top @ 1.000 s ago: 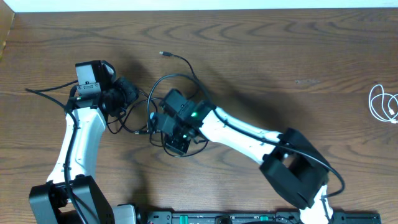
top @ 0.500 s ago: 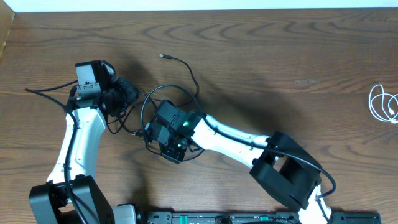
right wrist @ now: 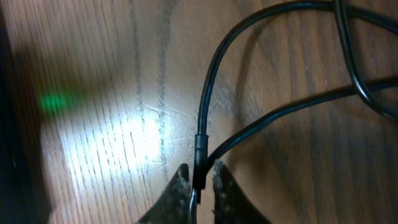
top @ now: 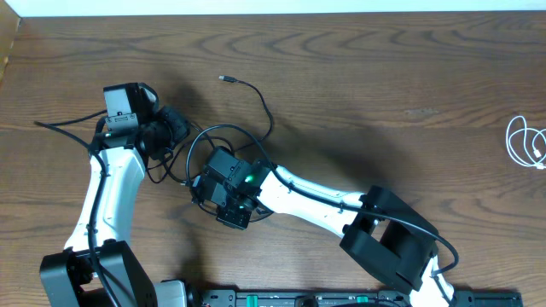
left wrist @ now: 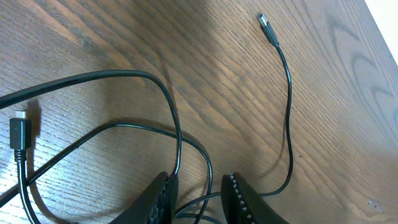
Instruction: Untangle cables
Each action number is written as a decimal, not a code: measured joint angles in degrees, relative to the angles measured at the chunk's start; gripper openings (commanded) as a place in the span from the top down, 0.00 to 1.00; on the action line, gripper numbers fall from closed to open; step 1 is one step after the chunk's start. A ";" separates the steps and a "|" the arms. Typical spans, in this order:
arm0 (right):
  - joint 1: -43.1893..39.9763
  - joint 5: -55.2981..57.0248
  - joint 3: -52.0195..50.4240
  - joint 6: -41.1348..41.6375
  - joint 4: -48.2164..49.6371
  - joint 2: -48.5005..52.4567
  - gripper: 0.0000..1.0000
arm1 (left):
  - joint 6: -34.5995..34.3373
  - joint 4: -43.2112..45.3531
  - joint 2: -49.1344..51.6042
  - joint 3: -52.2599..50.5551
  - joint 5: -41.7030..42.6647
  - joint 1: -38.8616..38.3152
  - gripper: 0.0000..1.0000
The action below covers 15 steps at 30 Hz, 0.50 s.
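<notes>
The right claw is slightly open around the black cable over the worktop. Strands run below the left claw's jaws; they are not pinched. The white cable lies coiled far right, cut off by the picture's edge.

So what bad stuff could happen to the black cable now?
1. The right jaws are slightly open around the black cable close to where its strands cross. A pull from there might tighten those loops into a knot.
2. More strands lie below the left jaws. If both arms grip and tug apart, the cable may get strained.
3. The loose plug lies close to other strands and could snag on one as the cable slides.
</notes>
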 measured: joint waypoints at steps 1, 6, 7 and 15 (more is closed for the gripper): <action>0.00 0.02 0.00 0.15 0.02 0.00 0.81 | 0.00 0.00 0.00 0.00 0.00 0.00 0.71; 0.00 0.17 0.00 0.31 0.15 0.00 0.73 | 0.00 0.00 0.00 0.00 0.00 0.00 0.71; 0.00 0.17 0.00 0.28 0.15 0.00 0.73 | 0.00 0.00 0.00 0.00 0.00 0.00 0.71; 0.00 0.20 0.00 0.31 0.15 0.00 0.73 | 0.00 0.00 0.00 0.00 0.02 0.00 0.71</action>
